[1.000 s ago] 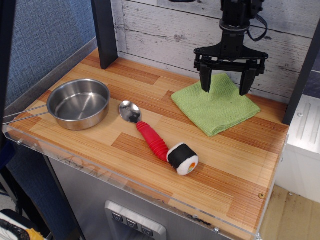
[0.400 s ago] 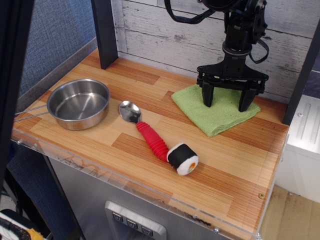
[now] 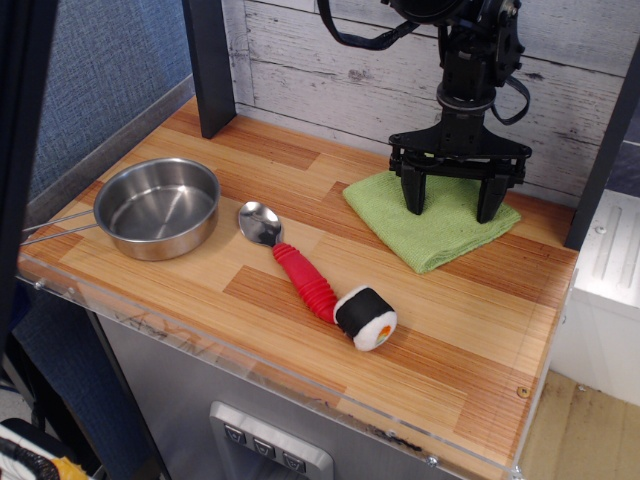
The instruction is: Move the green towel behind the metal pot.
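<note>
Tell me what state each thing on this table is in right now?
Green towel: folded, flat, not lifted.
Metal pot: upright, empty.
Spoon: lying flat, bowl facing up.
Sushi roll toy: on its side, at the spoon's handle end.
End effector: open, fingertips down at the towel.

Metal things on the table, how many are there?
2. The metal pot sits at the left end, and the spoon with a metal bowl and red handle lies just right of it, mid-table. Nothing seems hidden.
</note>
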You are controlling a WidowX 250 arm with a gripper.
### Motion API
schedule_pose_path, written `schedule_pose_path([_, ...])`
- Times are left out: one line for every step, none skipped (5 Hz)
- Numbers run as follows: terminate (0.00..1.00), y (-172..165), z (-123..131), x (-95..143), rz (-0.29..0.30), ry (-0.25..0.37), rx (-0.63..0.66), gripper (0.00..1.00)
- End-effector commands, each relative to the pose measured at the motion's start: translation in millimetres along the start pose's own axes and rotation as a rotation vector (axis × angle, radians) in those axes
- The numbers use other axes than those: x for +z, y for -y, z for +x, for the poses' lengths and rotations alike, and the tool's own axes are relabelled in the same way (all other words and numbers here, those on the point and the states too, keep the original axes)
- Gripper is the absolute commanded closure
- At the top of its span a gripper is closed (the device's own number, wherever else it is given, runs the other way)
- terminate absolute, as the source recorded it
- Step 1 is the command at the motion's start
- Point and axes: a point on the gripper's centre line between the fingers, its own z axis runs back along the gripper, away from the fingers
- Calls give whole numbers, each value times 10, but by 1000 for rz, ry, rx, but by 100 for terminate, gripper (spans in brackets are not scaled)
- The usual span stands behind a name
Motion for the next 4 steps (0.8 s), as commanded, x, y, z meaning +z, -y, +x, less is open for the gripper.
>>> schedule_pose_path([0, -402, -95, 47, 46, -10, 92, 0])
schedule_pose_path([0, -585, -93, 82, 68, 0, 135, 0])
schedule_pose_path([0, -775, -102, 81, 82, 2, 196, 0])
schedule_pose_path([0, -932, -87, 40, 99, 1, 242, 0])
